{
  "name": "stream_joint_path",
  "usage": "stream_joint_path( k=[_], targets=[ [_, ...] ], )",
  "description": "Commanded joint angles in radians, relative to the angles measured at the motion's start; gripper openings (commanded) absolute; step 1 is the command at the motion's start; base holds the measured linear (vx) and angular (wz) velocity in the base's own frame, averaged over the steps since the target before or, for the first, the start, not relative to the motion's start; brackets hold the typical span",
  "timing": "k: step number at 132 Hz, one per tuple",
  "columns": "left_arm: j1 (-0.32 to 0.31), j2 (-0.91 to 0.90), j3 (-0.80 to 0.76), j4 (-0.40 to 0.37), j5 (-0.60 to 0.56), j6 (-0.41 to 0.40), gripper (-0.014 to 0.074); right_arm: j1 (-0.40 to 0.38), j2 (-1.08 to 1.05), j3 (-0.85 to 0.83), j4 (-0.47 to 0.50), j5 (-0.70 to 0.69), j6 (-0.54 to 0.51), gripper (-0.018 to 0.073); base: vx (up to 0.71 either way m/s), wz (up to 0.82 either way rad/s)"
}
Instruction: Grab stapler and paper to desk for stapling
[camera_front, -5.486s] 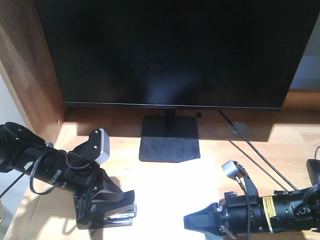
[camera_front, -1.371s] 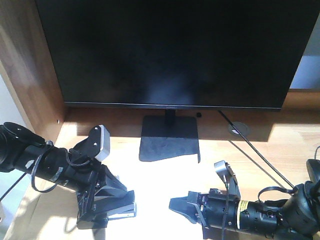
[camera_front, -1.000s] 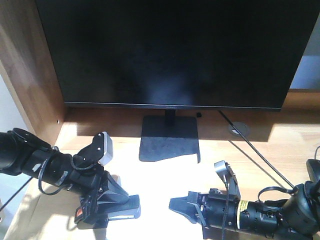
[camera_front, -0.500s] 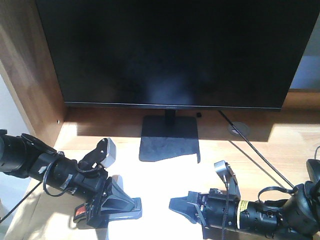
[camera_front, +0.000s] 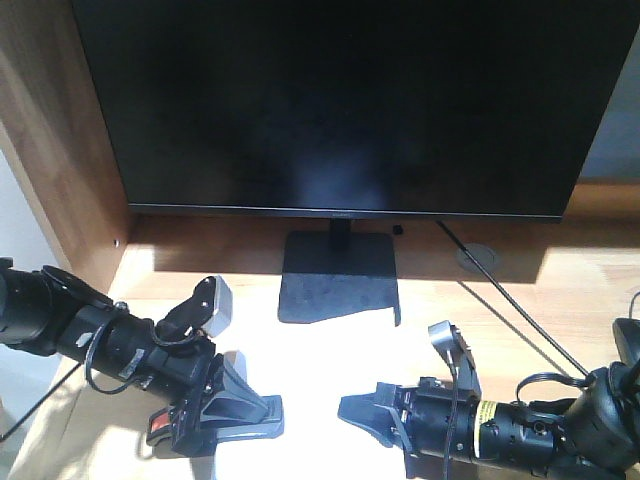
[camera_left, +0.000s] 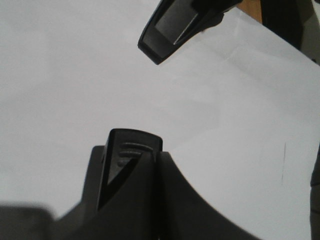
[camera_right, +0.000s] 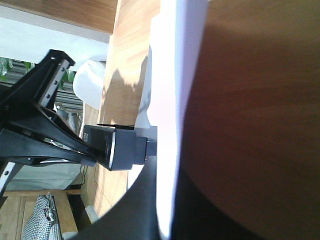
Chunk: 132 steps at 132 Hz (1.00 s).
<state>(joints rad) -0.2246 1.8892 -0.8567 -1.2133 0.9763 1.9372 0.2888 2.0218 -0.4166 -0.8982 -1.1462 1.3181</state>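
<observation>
Paper (camera_front: 320, 360): plain white sheet raised off the light wood-grain counter (camera_front: 585, 275) on its right side, just in front of the monitor base (camera_front: 338, 285), between the two arms. Strongly sunlit and washed out in the front view, edges hard to trace there. In the left wrist view, clean white surface (camera_left: 75, 75) with one faint short pencil-like stroke near its right edge.

Stapler (camera_front: 165, 430): small, black, with an orange patch on top at the end facing the counter's left edge. Seen low on the counter at the paper's left margin, beneath the left arm and behind its fingers. Mostly hidden; contact with the arm not determinable.

Left pincer (camera_front: 262, 412): low over the paper's left part, tips pointing toward the right arm. In the wrist view, fingers (camera_left: 131, 150) pressed together, nothing visible between them.

Right pincer (camera_front: 362, 412): low at the paper's right part, tips facing the left arm, well apart from it. Opening not determinable; wrist view shows only a dark finger edge along the sheet (camera_right: 167, 75), grip on it unconfirmed.

Surroundings: large dark monitor (camera_front: 340, 100) above; round grommet (camera_front: 480, 258) in the counter behind the right arm, with a black cable (camera_front: 515, 305) running past it; dark wood side panel (camera_front: 50, 130) at left.
</observation>
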Motion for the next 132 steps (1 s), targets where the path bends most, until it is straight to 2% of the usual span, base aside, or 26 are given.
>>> stream_joint_path(
  k=[1,22,41,64,74,96,97,107,117,132],
  targets=[
    [-0.003,-0.075,-0.004,0.043,-0.044,-0.010,-0.0006,0.002,-0.035,-0.009,-0.001,-0.176,-0.012,-0.0003,0.00,0.00],
    [-0.003,-0.180,-0.004,0.041,-0.045,-0.013,-0.0006,0.002,-0.035,-0.009,-0.001,-0.173,-0.012,-0.0003,0.00,0.00],
    [-0.003,-0.275,-0.004,0.042,-0.045,-0.063,-0.0006,0.001,-0.035,-0.009,0.000,-0.168,-0.012,0.0004,0.00,0.00],
    [-0.003,-0.351,-0.004,0.044,-0.052,-0.062,-0.0006,0.001,-0.035,-0.009,0.000,-0.168,-0.012,0.0074,0.00,0.00],
    [-0.003,-0.373,-0.004,0.044,-0.062,-0.062,-0.0006,0.001,-0.035,-0.009,-0.001,-0.168,-0.012,0.0151,0.00,0.00],
    [-0.003,-0.398,-0.004,0.044,-0.074,-0.062,-0.0006,0.001,-0.035,-0.009,-0.003,-0.168,-0.012,0.0432,0.00,0.00],
    [-0.003,-0.398,-0.004,0.044,-0.074,-0.062,-0.0006,0.001,-0.035,-0.009,-0.003,-0.168,-0.012,0.0470,0.00,0.00],
    [-0.003,-0.404,-0.004,0.044,-0.072,-0.062,-0.0006,0.001,-0.035,-0.009,-0.005,-0.166,-0.012,0.0573,0.00,0.00],
    [-0.003,-0.412,-0.004,0.044,-0.071,-0.062,-0.0006,0.001,-0.036,-0.009,-0.008,-0.152,-0.012,0.0627,0.00,0.00],
    [-0.003,-0.428,-0.004,0.044,-0.074,-0.062,-0.0006,0.001,-0.038,-0.009,-0.010,-0.113,-0.013,0.0621,0.00,0.00]
  ],
)
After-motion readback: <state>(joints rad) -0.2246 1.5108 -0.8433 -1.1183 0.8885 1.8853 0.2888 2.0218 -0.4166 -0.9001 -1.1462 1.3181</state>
